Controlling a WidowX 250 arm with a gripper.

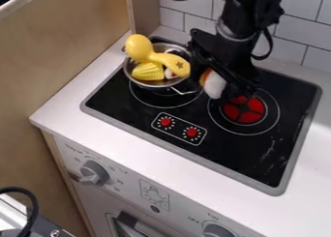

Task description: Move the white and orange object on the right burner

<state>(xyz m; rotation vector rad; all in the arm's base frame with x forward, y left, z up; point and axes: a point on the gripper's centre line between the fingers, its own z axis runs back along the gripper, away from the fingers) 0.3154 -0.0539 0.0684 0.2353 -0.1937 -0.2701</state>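
Stovetop [213, 159]: gripper [221, 80] loaded, obj pinched

White counter [81, 99] all round stovetop, which sits under jaws. R burner [244, 116], red ctr, just below jaws, slightly R in view. Metal pot [142, 84] near jaws, to their L, on L burner. Yellow spoon-like toy [138, 48] in pot, L of jaws. Wht/orange obj [215, 85] btwn jaws, pinched, orange part up, wht part down; near R burner, L of its red ctr. Yellow ridged pc [148, 72] in pot, under toy. 2x red knobs [192, 131] below-L of jaws.
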